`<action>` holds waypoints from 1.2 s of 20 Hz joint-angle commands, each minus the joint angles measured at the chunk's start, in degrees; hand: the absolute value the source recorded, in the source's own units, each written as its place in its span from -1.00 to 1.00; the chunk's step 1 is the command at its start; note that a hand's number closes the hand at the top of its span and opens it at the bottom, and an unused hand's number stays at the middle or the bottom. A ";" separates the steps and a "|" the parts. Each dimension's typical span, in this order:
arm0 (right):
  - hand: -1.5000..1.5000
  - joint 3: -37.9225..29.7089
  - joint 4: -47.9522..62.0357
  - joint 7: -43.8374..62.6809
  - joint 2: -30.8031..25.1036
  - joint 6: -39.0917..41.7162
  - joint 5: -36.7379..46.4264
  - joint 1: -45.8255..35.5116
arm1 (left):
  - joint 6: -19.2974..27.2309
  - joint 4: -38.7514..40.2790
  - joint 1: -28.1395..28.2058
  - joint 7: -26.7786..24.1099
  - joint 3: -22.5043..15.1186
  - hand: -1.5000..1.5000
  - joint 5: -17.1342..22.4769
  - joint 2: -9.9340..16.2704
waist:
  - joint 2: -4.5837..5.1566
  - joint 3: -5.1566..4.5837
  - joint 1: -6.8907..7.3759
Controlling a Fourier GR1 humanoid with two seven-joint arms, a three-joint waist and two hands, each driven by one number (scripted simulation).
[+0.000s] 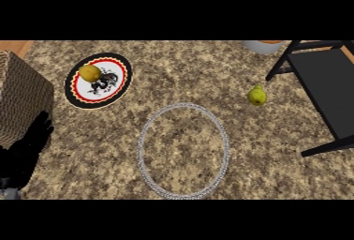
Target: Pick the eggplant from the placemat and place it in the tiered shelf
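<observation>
— One black hand [27, 149] is showing, the left, resting at the lower left edge with fingers straight up, holding nothing; the right is not appearing
— And the eggplant?
— Nothing purple is showing. A yellow rounded fruit [89, 72] is sitting on the round white placemat with a black and red rim [114, 92], well apart from the black metal tiered shelf [325, 89] at the right
— Handling?
— I'm judging it light, smooth, fairly stiff, perhaps slippery; I'm favouring fingers curling round its widest middle
</observation>
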 commanded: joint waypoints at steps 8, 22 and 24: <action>1.00 -10.31 -8.34 12.41 1.12 -6.79 4.19 12.82 | 0.35 1.53 -1.92 0.42 0.10 0.00 -1.12 -0.92 | 0.57 -0.01 0.02; -1.00 -18.48 -20.03 2.11 4.03 -5.43 4.32 17.74 | -1.04 0.91 -0.95 -1.32 0.66 0.00 -2.09 -1.50 | 0.41 -0.01 0.83; -1.00 -20.02 -22.52 3.10 5.88 -7.13 4.65 18.21 | -0.33 1.01 -0.76 -1.15 -0.34 0.00 -2.97 -2.60 | 0.41 0.00 0.84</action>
